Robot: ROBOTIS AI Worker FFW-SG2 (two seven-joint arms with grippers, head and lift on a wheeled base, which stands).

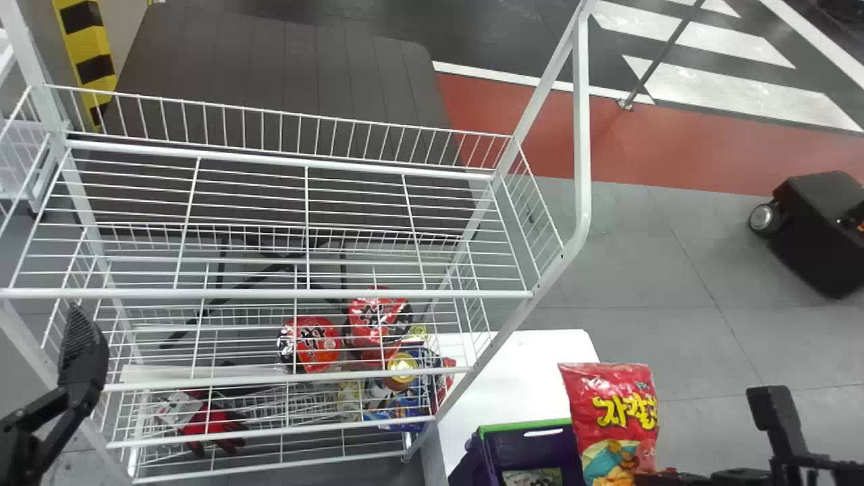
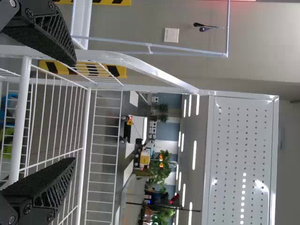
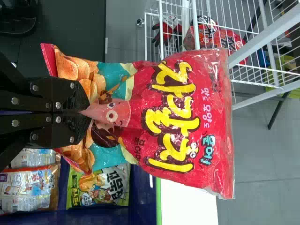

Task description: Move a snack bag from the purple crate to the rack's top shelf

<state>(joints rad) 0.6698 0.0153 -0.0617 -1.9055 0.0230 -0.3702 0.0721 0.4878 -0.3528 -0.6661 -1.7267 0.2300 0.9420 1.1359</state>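
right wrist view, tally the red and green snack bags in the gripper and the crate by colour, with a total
Red snack bag: 1, held in the right gripper
Green snack bag: 1, in the purple crate
Total: 2

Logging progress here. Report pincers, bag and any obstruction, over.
Right pincer shut on red snack bag. Left pincer open, nothing held. Side frame might snag bag en route to top shelf. Over.
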